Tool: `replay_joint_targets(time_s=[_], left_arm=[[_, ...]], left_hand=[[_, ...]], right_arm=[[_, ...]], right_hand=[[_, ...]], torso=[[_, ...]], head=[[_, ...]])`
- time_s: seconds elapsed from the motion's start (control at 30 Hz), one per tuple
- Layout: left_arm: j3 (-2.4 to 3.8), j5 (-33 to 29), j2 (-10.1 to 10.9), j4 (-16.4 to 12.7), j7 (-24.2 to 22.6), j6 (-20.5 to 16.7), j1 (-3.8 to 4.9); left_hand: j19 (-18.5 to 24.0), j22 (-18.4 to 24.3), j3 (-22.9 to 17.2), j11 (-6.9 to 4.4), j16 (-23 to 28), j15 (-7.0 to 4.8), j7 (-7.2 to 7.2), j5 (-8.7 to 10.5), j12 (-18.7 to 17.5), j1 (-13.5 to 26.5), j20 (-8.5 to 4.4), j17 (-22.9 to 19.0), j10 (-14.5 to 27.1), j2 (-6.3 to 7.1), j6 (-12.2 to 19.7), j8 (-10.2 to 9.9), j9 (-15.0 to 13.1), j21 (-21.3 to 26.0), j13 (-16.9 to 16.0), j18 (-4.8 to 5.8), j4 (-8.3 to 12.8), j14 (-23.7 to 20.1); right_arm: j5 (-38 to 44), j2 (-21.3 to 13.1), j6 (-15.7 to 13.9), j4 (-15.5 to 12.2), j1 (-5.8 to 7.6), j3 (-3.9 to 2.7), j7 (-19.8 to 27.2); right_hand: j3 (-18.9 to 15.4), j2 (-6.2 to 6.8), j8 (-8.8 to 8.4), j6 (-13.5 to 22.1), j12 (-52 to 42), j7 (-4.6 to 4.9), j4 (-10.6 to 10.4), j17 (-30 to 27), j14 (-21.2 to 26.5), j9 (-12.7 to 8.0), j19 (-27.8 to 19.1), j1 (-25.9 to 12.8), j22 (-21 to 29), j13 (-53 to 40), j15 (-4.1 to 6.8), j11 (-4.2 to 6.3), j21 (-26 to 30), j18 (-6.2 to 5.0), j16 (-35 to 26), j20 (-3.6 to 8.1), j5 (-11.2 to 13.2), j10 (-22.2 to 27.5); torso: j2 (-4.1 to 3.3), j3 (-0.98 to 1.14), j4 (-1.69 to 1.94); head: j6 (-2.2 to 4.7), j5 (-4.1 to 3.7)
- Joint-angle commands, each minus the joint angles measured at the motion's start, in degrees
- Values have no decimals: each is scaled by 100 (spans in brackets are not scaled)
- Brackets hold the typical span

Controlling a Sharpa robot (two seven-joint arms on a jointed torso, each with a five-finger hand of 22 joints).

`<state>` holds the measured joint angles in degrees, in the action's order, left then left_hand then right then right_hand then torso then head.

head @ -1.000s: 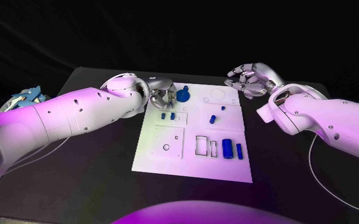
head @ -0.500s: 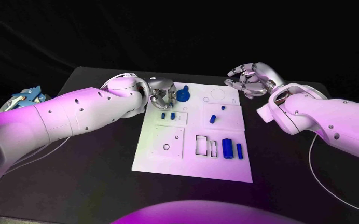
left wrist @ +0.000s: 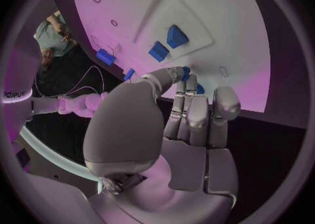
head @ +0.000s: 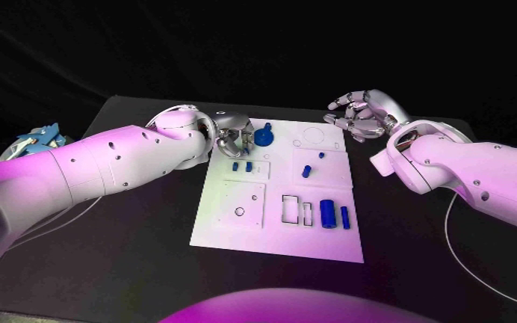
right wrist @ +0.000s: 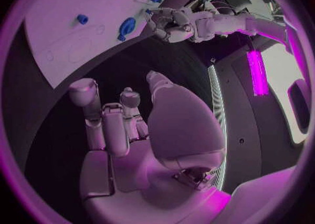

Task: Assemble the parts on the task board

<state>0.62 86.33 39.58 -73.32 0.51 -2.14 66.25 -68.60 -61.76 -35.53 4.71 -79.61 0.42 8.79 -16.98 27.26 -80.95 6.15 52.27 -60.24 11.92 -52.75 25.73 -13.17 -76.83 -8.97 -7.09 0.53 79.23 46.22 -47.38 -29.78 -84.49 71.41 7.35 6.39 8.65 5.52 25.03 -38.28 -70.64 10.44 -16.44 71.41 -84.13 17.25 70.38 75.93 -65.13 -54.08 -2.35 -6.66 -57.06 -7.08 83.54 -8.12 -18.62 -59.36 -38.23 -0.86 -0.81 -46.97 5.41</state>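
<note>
A black table [head: 129, 211] held the white task board [head: 280, 196] at its middle, with small blue parts scattered across it. The robot's left hand [head: 233, 137] hung over the board's far left corner, its fingers curled inward beside a round blue part with a handle [head: 264, 137]; whether the fingertips actually touched or pinched that part could not be made out. In the left wrist view the same hand [left wrist: 190, 113] reached toward two blue blocks [left wrist: 167, 43] seated on the board. Near the board's middle stood two small blue pegs [head: 312, 166], and toward its near right edge lay a blue cylinder [head: 326, 215] beside a thin blue bar [head: 345, 217]. The right hand [head: 361, 119] hovered just off the board's far right corner, fingers curled in and holding nothing
</note>
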Motion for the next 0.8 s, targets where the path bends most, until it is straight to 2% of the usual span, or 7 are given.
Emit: replay_joint_targets(time_s=[0.03, 0.33, 0.8], left_arm=[[-9, -40, -24, 4, 15, 94, -4], [-14, -108, -43, 16, 28, 104, -4], [-16, -148, -51, 35, 46, 138, -4]], left_hand=[[36, 20, 32, -9, 8, 11, -13, -4, 26, 7, 10, 35, -44, -65, -31, -44, 12, -2, -7, 45, -1, -2], [107, 92, 36, 33, -4, 43, 22, 6, -133, 56, 31, 84, 43, -52, 79, -180, 59, 44, 31, 31, -9, -4], [139, 131, 53, 51, 10, 59, 34, 7, -200, 94, 46, 29, 62, -31, 93, -220, 70, 66, 48, 24, -23, -25]], right_arm=[[27, 2, 8, 0, -4, -1, 46], [27, 3, 8, 2, -7, -1, 46], [27, 2, 6, 4, -10, -1, 48]], right_hand=[[26, -21, 9, 29, 22, 83, -5, -5, -39, -5, -26, -36, 5, 10, 34, 23, 20, -49, -33, 15, -35, 8], [26, -21, 9, 29, 22, 83, -5, -5, -39, -5, -26, -36, 5, 10, 34, 23, 20, -49, -33, 15, -35, 8], [26, -21, 9, 29, 22, 83, -5, -5, -39, -5, -26, -36, 5, 10, 34, 23, 20, -49, -33, 15, -35, 8]], torso=[[-1, 0, -2], [1, 2, -3], [1, 3, -2]], head=[[-3, -6], [-10, -6], [-12, -18]])
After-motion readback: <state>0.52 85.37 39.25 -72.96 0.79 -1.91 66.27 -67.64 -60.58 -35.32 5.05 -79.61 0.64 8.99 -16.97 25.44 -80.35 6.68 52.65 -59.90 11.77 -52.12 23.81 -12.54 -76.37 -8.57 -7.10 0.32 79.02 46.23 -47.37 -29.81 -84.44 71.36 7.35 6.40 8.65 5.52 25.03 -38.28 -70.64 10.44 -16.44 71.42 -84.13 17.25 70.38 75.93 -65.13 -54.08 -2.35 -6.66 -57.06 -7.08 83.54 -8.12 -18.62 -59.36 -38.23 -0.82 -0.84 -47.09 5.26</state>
